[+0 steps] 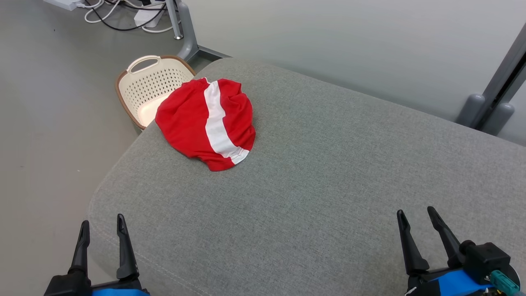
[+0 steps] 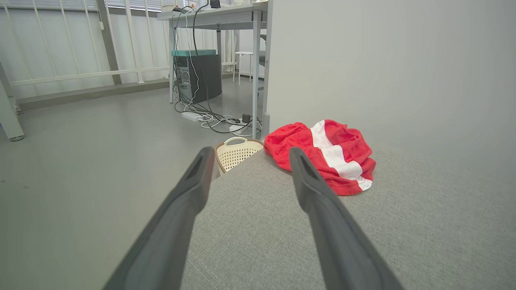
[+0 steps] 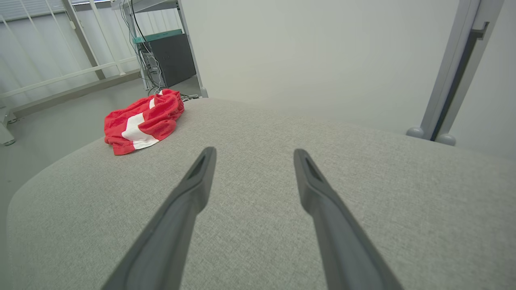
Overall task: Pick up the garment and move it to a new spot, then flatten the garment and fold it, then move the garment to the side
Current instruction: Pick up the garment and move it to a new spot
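Observation:
The garment (image 1: pixel 205 121) is a crumpled red piece with a white stripe, lying in a heap at the far left corner of the grey cushioned surface (image 1: pixel 320 172). The left wrist view has the garment (image 2: pixel 326 155) ahead and a little right of my fingers; in the right wrist view the garment (image 3: pixel 141 121) lies far off to the upper left. My left gripper (image 1: pixel 102 222) stands open at the near left edge, well short of the garment. At the near right my right gripper (image 1: pixel 417 216) is open too, with nothing between its fingers.
A cream perforated laundry basket (image 1: pixel 150 86) stands on the floor just beyond the surface's far left corner, partly behind the garment. Cables and a power strip (image 1: pixel 123 12) lie on the floor behind it. A grey post (image 1: pixel 499 82) rises at the right.

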Motion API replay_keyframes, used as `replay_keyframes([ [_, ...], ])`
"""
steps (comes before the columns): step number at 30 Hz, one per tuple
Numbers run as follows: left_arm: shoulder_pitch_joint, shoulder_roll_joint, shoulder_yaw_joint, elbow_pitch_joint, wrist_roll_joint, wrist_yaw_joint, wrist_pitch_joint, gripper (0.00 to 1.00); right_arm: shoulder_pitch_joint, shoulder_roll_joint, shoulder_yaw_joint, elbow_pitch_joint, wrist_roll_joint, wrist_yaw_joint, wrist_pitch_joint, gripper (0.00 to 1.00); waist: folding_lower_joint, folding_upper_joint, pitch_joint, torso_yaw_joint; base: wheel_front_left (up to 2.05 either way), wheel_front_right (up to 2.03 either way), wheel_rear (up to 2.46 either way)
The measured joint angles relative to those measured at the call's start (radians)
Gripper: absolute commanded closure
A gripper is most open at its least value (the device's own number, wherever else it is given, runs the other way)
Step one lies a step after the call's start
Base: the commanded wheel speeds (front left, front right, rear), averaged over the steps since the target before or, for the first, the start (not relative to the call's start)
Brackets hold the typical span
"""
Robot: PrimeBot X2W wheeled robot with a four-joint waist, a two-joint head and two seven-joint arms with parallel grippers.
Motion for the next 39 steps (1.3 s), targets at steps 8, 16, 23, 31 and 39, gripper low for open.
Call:
replay_keyframes([
  [8,-0.020,0.004,0.003,0.006,-0.006,-0.005,0.000,0.00,-0.003,-0.007,0.005,-0.007,-0.001,0.000,0.004,0.00,-0.0002,0.0000,0.021,-0.038,0.00,0.00,0.00],
  [16,-0.249,0.030,0.042,0.044,-0.030,-0.014,0.000,0.00,-0.061,-0.057,0.014,-0.073,-0.027,0.000,0.031,0.00,0.0000,0.0000,0.109,-0.138,0.00,0.00,0.00],
  [23,-0.508,0.091,0.107,0.140,-0.054,-0.023,0.000,0.00,-0.105,-0.095,0.007,-0.172,-0.038,0.000,0.073,0.00,0.0000,0.0000,0.241,-0.264,0.00,0.00,0.00],
  [31,-0.794,0.233,0.196,0.338,-0.080,-0.031,0.000,0.00,-0.144,-0.139,-0.049,-0.290,-0.048,0.000,0.100,0.00,0.0002,0.0000,0.423,-0.394,0.00,0.00,0.00],
  [39,-0.938,0.305,0.208,0.607,-0.103,-0.057,0.042,0.00,-0.141,-0.148,-0.093,-0.347,-0.052,0.000,0.103,0.00,0.0002,0.0000,0.515,-0.421,0.00,0.00,0.00],
])
